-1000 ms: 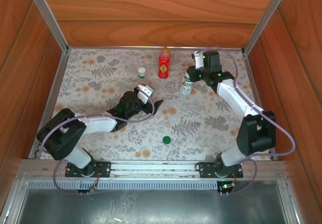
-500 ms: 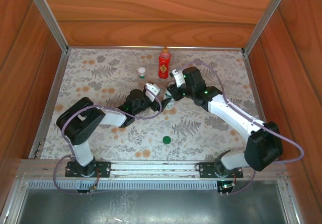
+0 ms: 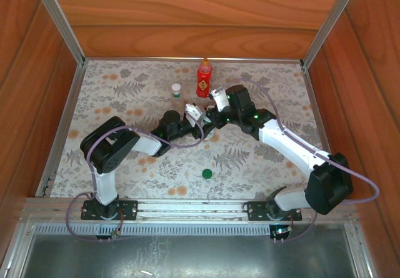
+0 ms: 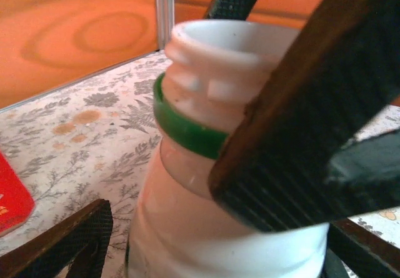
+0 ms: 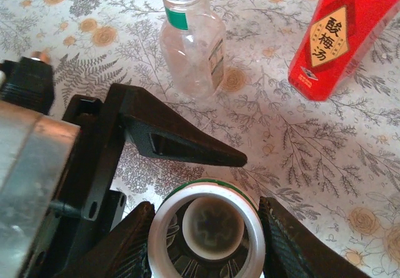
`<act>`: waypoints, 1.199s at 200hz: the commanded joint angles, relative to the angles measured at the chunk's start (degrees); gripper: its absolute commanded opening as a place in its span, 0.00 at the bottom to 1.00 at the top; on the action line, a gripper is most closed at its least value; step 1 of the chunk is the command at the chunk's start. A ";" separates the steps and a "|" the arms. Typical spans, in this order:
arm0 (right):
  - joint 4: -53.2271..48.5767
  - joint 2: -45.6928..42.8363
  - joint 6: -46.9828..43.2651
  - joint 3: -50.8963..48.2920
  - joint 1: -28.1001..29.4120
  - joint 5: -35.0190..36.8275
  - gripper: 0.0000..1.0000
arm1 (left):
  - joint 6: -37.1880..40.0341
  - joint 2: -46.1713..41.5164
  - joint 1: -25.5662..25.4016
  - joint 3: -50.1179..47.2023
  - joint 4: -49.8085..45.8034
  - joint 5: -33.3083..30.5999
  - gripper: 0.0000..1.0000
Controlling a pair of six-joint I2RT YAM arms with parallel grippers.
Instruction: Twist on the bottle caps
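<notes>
Right gripper [image 5: 206, 227] was clamped on the uncapped white bottle [image 4: 215, 65], upright mid-table. Left gripper [image 4: 181, 209] straddled its body, jaws apart, not gripping. Step in hand: probably steadying the bottle for capping. Next move needed 1 gripper free to fetch the green cap [image 3: 206, 173], lying nearer and well apart. Clear bottle [image 5: 190, 47] and red bottle [image 5: 337, 34] stood just beyond, crowding the arms.
</notes>
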 commanded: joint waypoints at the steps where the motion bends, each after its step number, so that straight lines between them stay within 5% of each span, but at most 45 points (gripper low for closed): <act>1: -2.63 0.34 -1.37 0.62 0.58 -2.15 0.40 | -0.64 1.44 0.66 1.22 2.71 3.42 0.77; 70: -3.62 0.36 -1.57 0.98 0.59 -0.15 0.40 | -2.04 2.38 1.05 -0.21 7.34 4.24 0.68; 159: -4.13 0.87 -0.95 1.62 0.54 0.35 0.40 | -2.79 1.76 0.97 -2.44 11.26 3.43 0.76; 196: -4.29 1.07 -0.86 2.00 0.60 0.39 0.41 | -2.87 2.30 1.10 -2.62 11.54 3.54 0.65; 240: -3.86 0.30 -0.59 2.04 0.59 0.33 0.57 | -2.85 2.34 1.06 -2.93 11.73 3.84 0.62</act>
